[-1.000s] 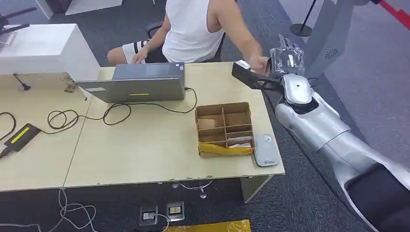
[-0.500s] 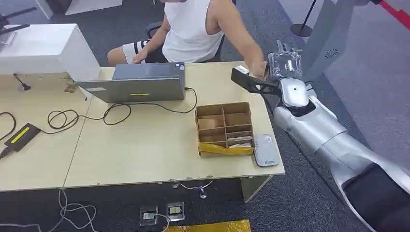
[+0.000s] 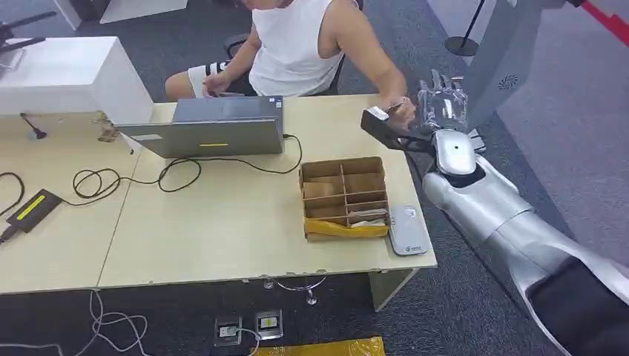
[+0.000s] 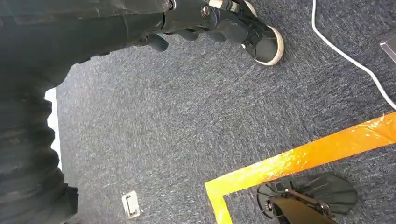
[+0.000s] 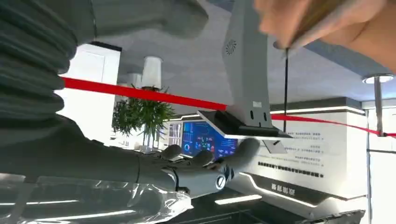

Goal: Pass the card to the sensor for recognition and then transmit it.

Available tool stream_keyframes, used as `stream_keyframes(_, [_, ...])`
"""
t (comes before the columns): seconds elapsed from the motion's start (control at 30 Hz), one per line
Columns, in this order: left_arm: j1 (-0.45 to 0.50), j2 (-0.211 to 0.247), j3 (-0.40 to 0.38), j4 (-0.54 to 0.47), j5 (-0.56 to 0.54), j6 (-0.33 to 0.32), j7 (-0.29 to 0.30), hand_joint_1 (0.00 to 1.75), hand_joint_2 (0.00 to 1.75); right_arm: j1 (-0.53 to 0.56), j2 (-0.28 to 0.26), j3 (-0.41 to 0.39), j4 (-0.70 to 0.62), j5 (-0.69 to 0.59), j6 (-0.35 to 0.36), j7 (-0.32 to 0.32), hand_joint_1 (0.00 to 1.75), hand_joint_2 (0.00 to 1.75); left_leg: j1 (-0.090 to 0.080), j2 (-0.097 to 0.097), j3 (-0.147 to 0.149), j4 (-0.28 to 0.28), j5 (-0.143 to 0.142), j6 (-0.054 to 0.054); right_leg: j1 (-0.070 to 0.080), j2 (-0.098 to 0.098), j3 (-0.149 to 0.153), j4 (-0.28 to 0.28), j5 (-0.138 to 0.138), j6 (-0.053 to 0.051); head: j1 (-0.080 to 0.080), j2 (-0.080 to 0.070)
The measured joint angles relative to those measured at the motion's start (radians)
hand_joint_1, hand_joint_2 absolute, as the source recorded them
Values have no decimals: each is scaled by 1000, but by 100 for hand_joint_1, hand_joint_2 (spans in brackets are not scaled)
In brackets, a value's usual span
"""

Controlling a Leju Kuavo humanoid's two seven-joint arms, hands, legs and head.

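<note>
My right hand (image 3: pixel 443 103) is raised past the table's far right corner, wrapped in a clear cover, fingers spread. In the right wrist view its fingers (image 5: pixel 205 163) are stretched out with nothing between them. A person's hand (image 3: pixel 401 111) reaches up to it from the chair side. That hand (image 5: pixel 322 23) pinches the card (image 5: pixel 285 79), which I see edge-on as a thin dark line, apart from my fingers. The grey sensor pad (image 3: pixel 408 231) lies flat near the table's right front corner. My left hand (image 4: pixel 28 154) hangs over the carpet, too dark to read its fingers.
A cardboard divider box (image 3: pixel 344 195) stands just left of the sensor. A laptop (image 3: pixel 211 127) and its cables lie at the back of the table (image 3: pixel 222 237). The seated person is behind the far edge. A grey kiosk post (image 3: pixel 504 52) stands right of my hand.
My right hand has sunk a little and shifted right. The person's hand has come away from my fingers.
</note>
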Motion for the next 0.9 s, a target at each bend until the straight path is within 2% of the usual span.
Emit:
stream_keyframes(0.1, [0, -1, 0, 0, -3, 0, 1, 0, 175, 3, -1, 0, 0, -2, -6, -1, 0, 175, 0, 0, 0, 0, 0, 0, 0, 0, 0, 0, 0, 0, 0, 0])
stream_keyframes(0.13, [0, -1, 0, 0, -5, 0, 1, 0, 175, 4, -2, 0, 0, -5, -14, -4, 0, 0, 0, 0, 0, 0, 0, 0, 0, 0, 0, 0, 0, 0, 0, 0])
stream_keyframes(0.27, [0, -1, -1, 0, -10, -2, 1, 0, 175, 18, -7, -9, -20, -18, -79, -26, 0, 0, 0, 0, 0, 0, 0, 0, 0, 0, 0, 0, 0, 0, 0, 0])
stream_keyframes(0.37, [1, -1, -1, 0, -15, 1, 1, 0, 175, 38, -15, -29, -84, -21, -120, -50, 0, 0, 0, 0, 0, 0, 0, 0, 0, 0, 0, 0, 0, 0, 0, 0])
stream_keyframes(0.47, [7, -1, 0, 0, 0, 19, -13, 0, 175, 85, -21, -58, -178, -102, -176, -113, 0, 0, 0, 1, 1, 0, 0, 0, 0, 1, 0, 0, 0, 0, 0, 0])
stream_keyframes(0.5, [10, -1, 0, 0, 5, 23, -18, 0, 175, 107, -22, -68, -221, -131, -190, -135, 0, 175, 0, 1, 1, 0, 0, 0, 0, 1, 0, 0, 0, 0, 0, 0])
stream_keyframes(0.6, [17, -1, 0, 0, 15, 31, -28, 0, 175, 156, -29, -89, -317, -176, -197, -167, 0, 175, 0, 1, 1, 0, 0, 0, 0, 1, 0, 0, 0, 0, -1, 0])
stream_keyframes(0.7, [30, 0, 3, 0, 29, 43, -46, 0, 175, 225, -40, -117, -433, -263, -203, -233, 0, 175, 1, 0, 1, 0, 0, 0, 1, 0, 1, 0, 0, 0, 0, 0])
stream_keyframes(0.9, [53, 3, 4, 1, 47, 51, -73, 0, 175, 397, -72, -149, -657, -307, -177, -283, 0, 175, 0, 1, 1, 0, -1, 0, 1, 0, 0, 0, 0, 0, 0, 0])
